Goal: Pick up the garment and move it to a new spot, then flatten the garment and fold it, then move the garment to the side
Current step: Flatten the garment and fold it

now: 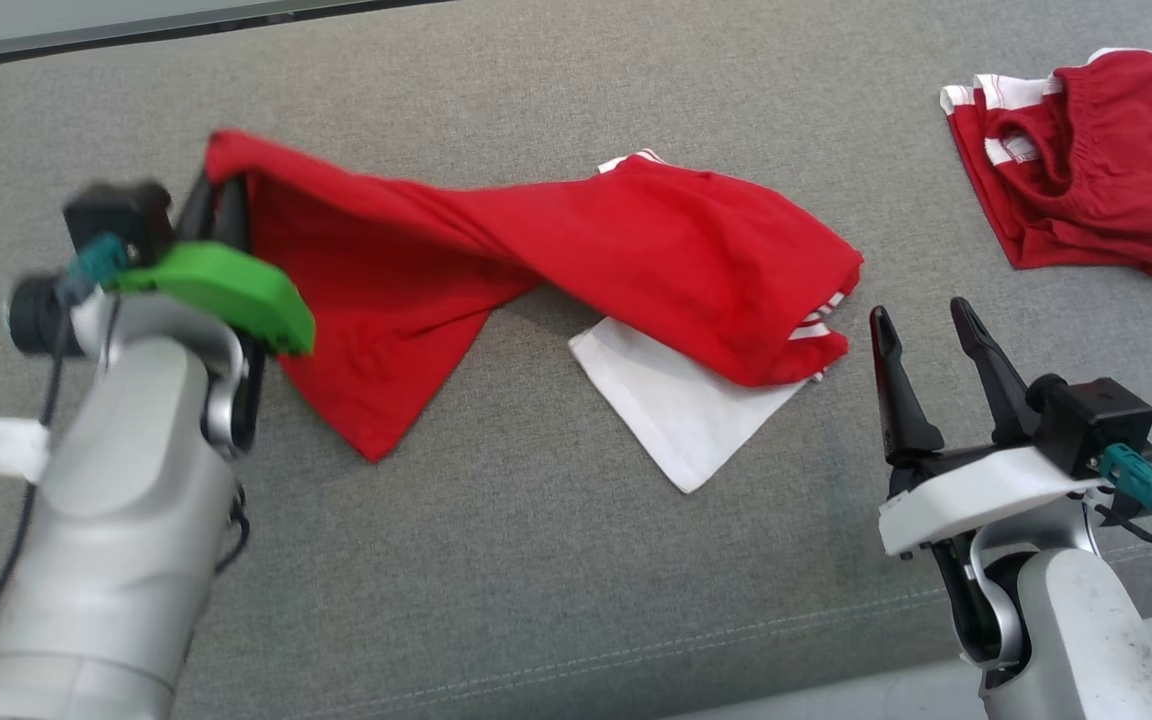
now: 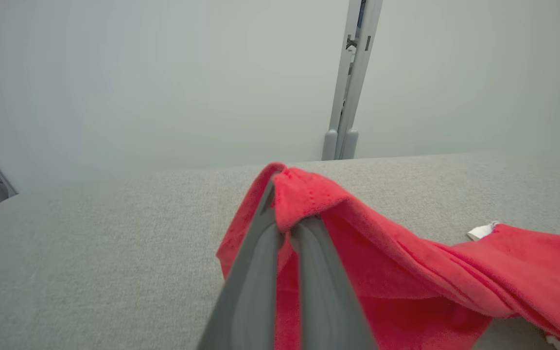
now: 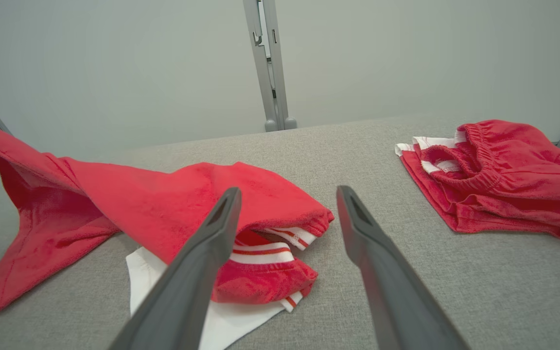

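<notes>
Head view puts the left hand closed tight on one corner of the red garment, its two dark fingers pinched together with the hem caught between them. The left wrist view agrees: red cloth folds over the fingertips and drapes away to that hand's right. From the grip the garment hangs raised at the held corner and sags down onto the grey bench in a twisted band. Its bunched, white-striped end lies just ahead of the right hand and a little to that hand's left. The right hand stands wide open and holds nothing, its fingers near the cloth but not touching it. A white piece lies under the bunched end; whether it belongs to the garment I cannot tell. A second red garment sits folded well beyond the right hand, on its outer side. By my judgement the first step is in hand: one corner is secured for the pick-up, with most of the cloth resting on the bench. The next move likely calls for the left hand to lay its end of the cloth down and let go, then work at the near corner, while the right hand stays open and empty.
</notes>
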Controlling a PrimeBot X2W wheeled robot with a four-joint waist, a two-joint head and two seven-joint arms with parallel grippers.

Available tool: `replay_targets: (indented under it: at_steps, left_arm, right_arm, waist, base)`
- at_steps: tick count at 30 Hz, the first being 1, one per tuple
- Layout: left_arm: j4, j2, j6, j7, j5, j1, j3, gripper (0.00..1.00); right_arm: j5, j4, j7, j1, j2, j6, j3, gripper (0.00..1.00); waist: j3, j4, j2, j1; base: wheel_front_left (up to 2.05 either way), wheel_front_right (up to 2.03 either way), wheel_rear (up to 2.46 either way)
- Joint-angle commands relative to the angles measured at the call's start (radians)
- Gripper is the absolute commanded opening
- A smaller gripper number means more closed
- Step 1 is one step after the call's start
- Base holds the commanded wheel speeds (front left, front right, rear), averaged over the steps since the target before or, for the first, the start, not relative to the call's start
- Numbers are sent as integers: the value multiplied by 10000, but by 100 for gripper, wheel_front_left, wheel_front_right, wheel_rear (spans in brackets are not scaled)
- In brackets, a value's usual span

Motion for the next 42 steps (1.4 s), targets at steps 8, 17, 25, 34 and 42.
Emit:
replay_targets:
  at_steps: [8, 17, 25, 34, 42]
  left_arm:
    - [-1150, 127, -30, -18, 748, -1725, 263, 0]
    - [-2437, -112, -33, -16, 737, 477, 458, 0]
    - [-4816, -300, 406, -15, 925, 4690, 874, 0]
    - [-3792, -730, 287, -15, 1115, 5916, 540, 0]
    - [-2200, -1109, 167, -15, 1338, 5519, 738, 100]
  right_arm:
    - [91, 176, -138, -288, -28, -4, 68, 100]
    - [125, 219, -244, 70, -29, -4, -176, 100]
    - [-24, 170, -117, 369, -26, -4, -332, 100]
    - [82, 280, 75, 658, -28, -4, -158, 100]
    - [133, 377, 49, 669, -28, -4, -4, 100]
  waist:
    - [-130, 49, 0, 0]
    - [-177, 428, 0, 0]
    - [-429, 1102, 0, 0]
    - [-813, 1469, 0, 0]
    - [-930, 1248, 0, 0]
  base:
    - [0, 0, 0]
    - [0, 0, 0]
    - [0, 0, 0]
    - [0, 0, 0]
    - [0, 0, 0]
